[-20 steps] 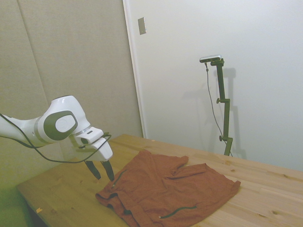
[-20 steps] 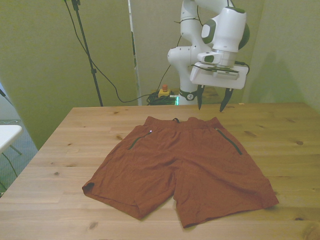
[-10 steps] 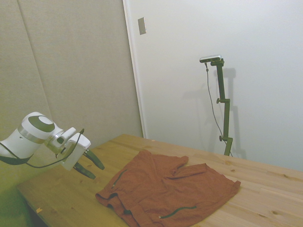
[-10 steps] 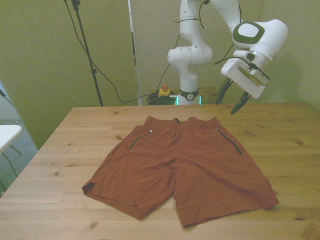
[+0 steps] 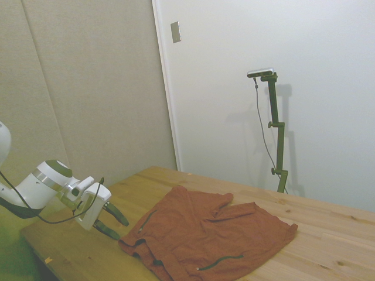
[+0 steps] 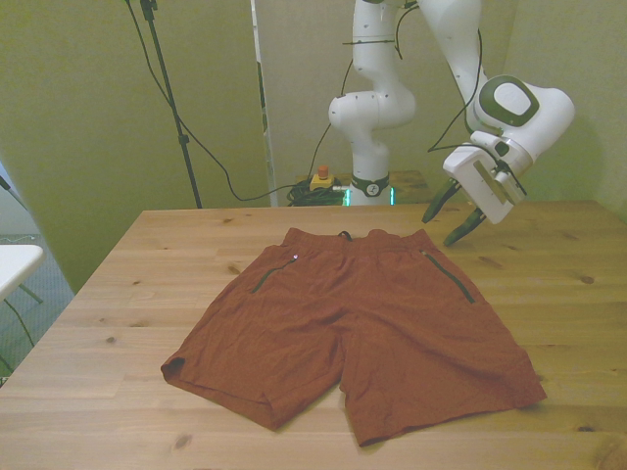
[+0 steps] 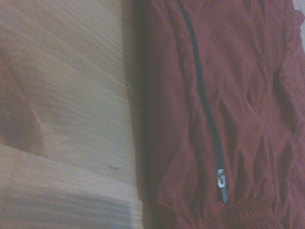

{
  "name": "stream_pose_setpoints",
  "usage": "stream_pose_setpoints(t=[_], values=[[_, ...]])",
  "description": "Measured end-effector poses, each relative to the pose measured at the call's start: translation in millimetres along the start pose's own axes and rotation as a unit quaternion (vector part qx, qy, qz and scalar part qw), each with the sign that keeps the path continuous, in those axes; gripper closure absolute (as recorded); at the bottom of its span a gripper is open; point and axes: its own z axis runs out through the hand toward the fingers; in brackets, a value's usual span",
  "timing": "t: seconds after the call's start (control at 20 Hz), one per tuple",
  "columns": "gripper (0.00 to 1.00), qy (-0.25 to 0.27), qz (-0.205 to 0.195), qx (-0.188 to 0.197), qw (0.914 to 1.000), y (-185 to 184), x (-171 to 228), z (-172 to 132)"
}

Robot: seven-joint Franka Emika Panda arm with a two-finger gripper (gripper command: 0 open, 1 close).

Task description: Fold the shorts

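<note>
Shorts (image 6: 367, 328) lie flat and spread open on the bench (image 6: 118, 323), roughly centred, waistband on the far edge, both legs pointing to the near edge. No fold started: single layer, hems apart, only light wrinkling.

Front view, left to right: left leg hem near the bench's near-left area, left pocket trim (image 6: 265, 281) as a dark diagonal line, drawstring end (image 6: 344, 234) at the far middle of the waistband, then the right pocket zip (image 6: 449, 277) running down the right hip. Beyond the far right corner of the waistband hangs the end effector (image 6: 447, 217), tilted, tips aimed down and in toward that corner. Fingers spread wide, nothing between them, clear of the cloth.

Side view agrees: end effector (image 5: 111, 221) low over bare bench just beside the shorts (image 5: 205, 234) edge, not touching.

Wrist view shows the side seam edge against the wood and the pocket zip (image 7: 202, 102) with its metal pull (image 7: 221, 180), so the camera looks at that right hip.

Judgement: the pose is an approach from the side, angled so one finger can slide under the edge. Likely a pinch at the waistband corner to drag that half over the other. Cloth is thin and limp, so picking up a single layer is the risk.
</note>
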Motion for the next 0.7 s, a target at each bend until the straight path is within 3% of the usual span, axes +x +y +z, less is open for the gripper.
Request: stream_pose_setpoints(t=[0.2, 0.55, 0.6, 0.7], values=[[0.00, 0.007, -0.005, -0.021, 0.9997, 1.5, 1.1, 6.8], [0.00, 0.020, -0.011, -0.071, 0.9972, 22.0, 7.9, 44.5], [1.00, 0.019, -0.008, -0.073, 0.9971, 24.0, 9.9, 48.5], [1.00, 0.016, -0.006, -0.073, 0.9972, 24.9, 11.6, 50.7]])
